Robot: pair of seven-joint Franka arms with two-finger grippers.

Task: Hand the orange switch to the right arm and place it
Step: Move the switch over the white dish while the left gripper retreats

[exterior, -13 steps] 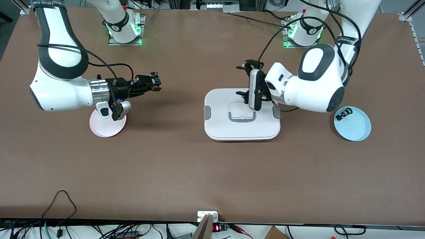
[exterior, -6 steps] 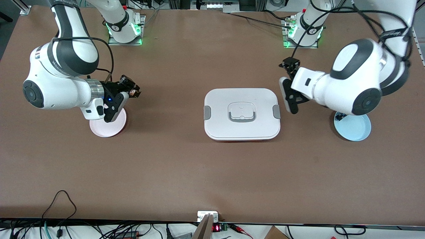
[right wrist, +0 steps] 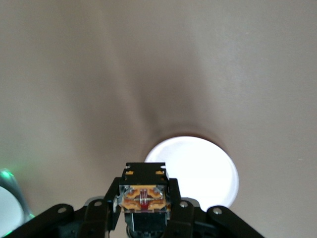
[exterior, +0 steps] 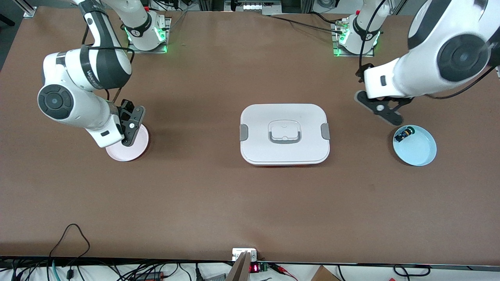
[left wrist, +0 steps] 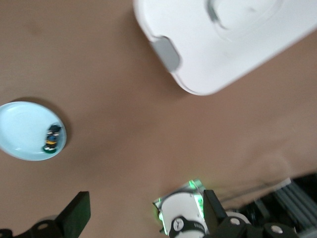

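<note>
The orange switch (right wrist: 144, 196) shows in the right wrist view with its tan-orange block body clamped between the black fingers. My right gripper (right wrist: 144, 203) is shut on it. In the front view the right gripper (exterior: 129, 132) points down over the pink plate (exterior: 137, 151) and hides the switch. The plate shows pale below the jaws in the right wrist view (right wrist: 198, 171). My left gripper (exterior: 378, 108) is open and empty, over bare table beside the blue plate (exterior: 420, 153). Its fingers (left wrist: 75, 218) stand wide apart.
A white lidded box (exterior: 284, 156) sits mid-table; it also shows in the left wrist view (left wrist: 233, 54). The blue plate (left wrist: 22, 131) holds a green-capped black switch (exterior: 402, 135), seen in the left wrist view too (left wrist: 53, 140). Arm bases stand along the table edge farthest from the camera.
My right gripper carried the orange switch from the table's middle toward its own end and turned down over the pink plate. My left gripper drew back from over the box to beside the blue plate.
</note>
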